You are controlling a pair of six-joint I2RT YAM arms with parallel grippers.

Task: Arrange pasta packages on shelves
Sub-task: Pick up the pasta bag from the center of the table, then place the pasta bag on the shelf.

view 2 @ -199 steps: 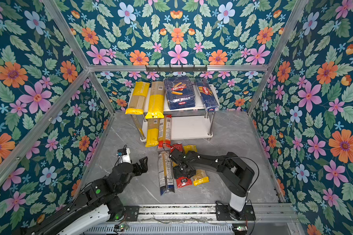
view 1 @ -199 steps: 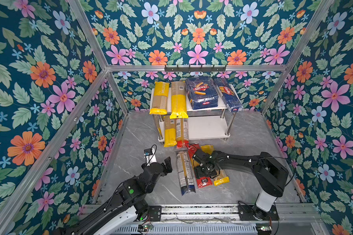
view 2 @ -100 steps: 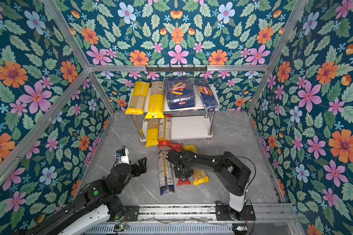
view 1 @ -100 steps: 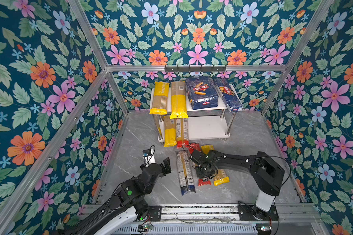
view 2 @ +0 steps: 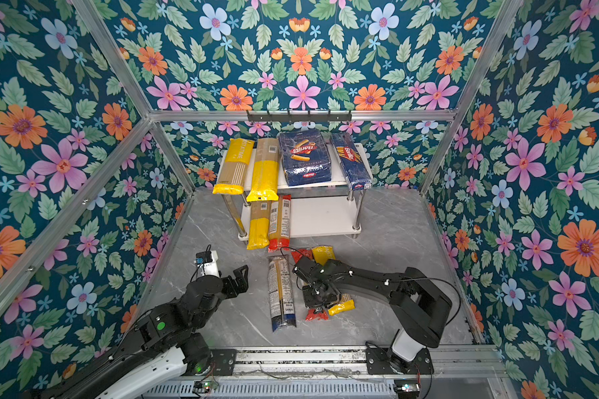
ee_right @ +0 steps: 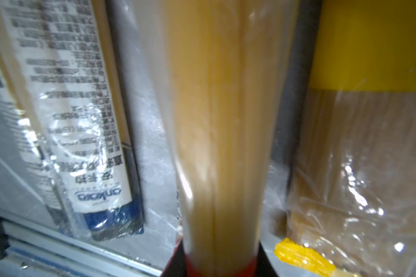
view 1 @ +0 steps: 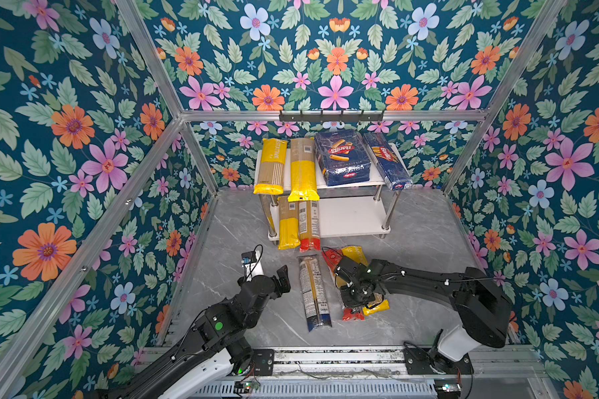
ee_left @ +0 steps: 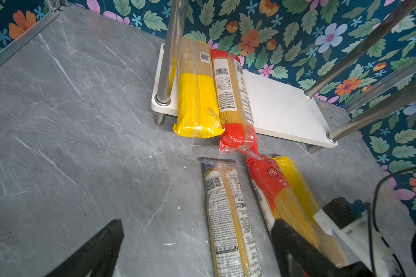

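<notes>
Floral walls enclose a grey marble counter (view 1: 229,221) in both top views; the right gripper (view 1: 358,293), lower centre, pinches a long red-ended clear spaghetti bag (view 1: 352,313) below the white two-tier shelves (view 1: 350,214).

Left wrist view: left gripper (ee_left: 197,249) jaws spread, empty.

Right wrist view: the bag (ee_right: 216,120) looks stiff, slick, brittle; a mid-length hold seems best.

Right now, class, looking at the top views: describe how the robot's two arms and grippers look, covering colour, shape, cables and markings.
Both arms are matt black jointed links with white base segments, bolted to a metal rail. The left arm bears a green dot and a small white camera block with a black cable loop. The right arm carries thin black cables with white clips. The left gripper has black, blocky parallel fingers; the right gripper is black too.
</notes>
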